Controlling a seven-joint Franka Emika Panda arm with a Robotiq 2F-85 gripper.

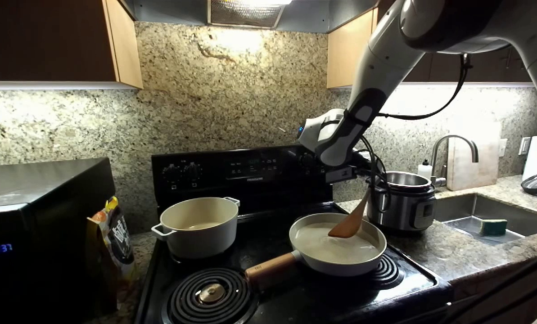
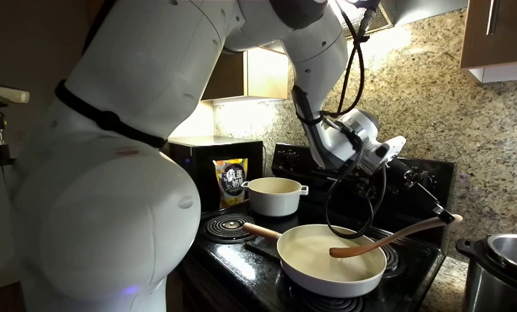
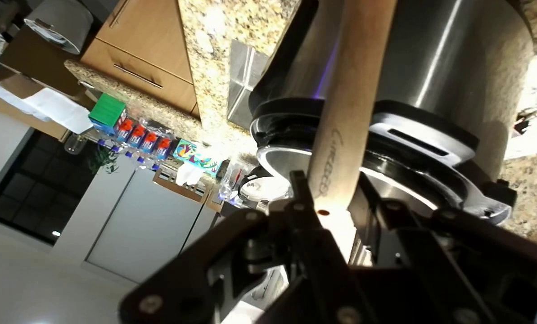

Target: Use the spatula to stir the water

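The wooden spatula (image 1: 350, 222) slants down over the pan, blade low, and also shows in an exterior view (image 2: 395, 236). The round cream-white pan (image 1: 340, 269) stands on the stove and shows in an exterior view (image 2: 334, 287). The pale water (image 1: 315, 245) covers its floor, also in an exterior view (image 2: 306, 255). The blade is inside the rim, at the water; I cannot tell whether it touches. My gripper (image 2: 446, 216) is shut on the handle's end, right of the pan. In the wrist view the fingers (image 3: 333, 182) flank the handle (image 3: 351, 99); the blade is out of that view.
A steel pot cooker (image 1: 401, 202) stands close right of the pan and fills much of the wrist view (image 3: 430, 58). A cream two-handled pot (image 1: 200, 236) stands at the back left. The pan's handle (image 1: 273, 265) points toward a coil burner (image 1: 209, 297). Cables (image 2: 371, 208) hang near the pan.
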